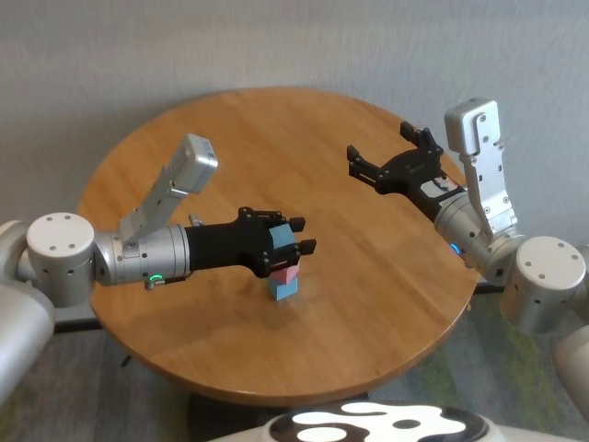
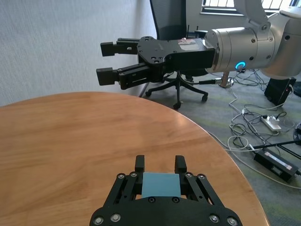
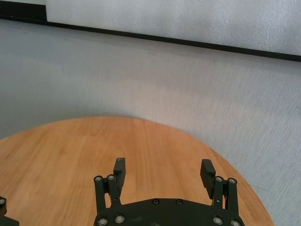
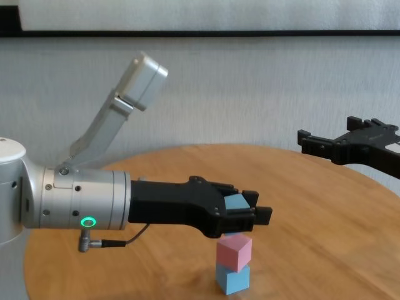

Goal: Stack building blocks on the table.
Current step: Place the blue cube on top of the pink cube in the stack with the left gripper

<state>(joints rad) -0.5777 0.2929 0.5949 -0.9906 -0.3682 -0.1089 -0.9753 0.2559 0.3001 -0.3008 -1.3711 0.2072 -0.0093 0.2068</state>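
Note:
On the table (image 1: 276,138), toward its near side, a pink block (image 1: 287,273) rests on a light blue block (image 1: 284,289). My left gripper (image 1: 302,236) is shut on a second light blue block (image 4: 236,201) and holds it directly over the pink block (image 4: 234,251), very close to its top. Whether the two touch is hidden by the fingers. The left wrist view shows the held block (image 2: 160,184) between the pads. My right gripper (image 1: 382,145) hovers open and empty above the table's right part, well away from the stack.
The table's round edge falls away close in front of the stack and on the right. Beyond that edge, an office chair (image 2: 174,28) and floor cables (image 2: 263,136) appear in the left wrist view. A grey wall stands behind the table.

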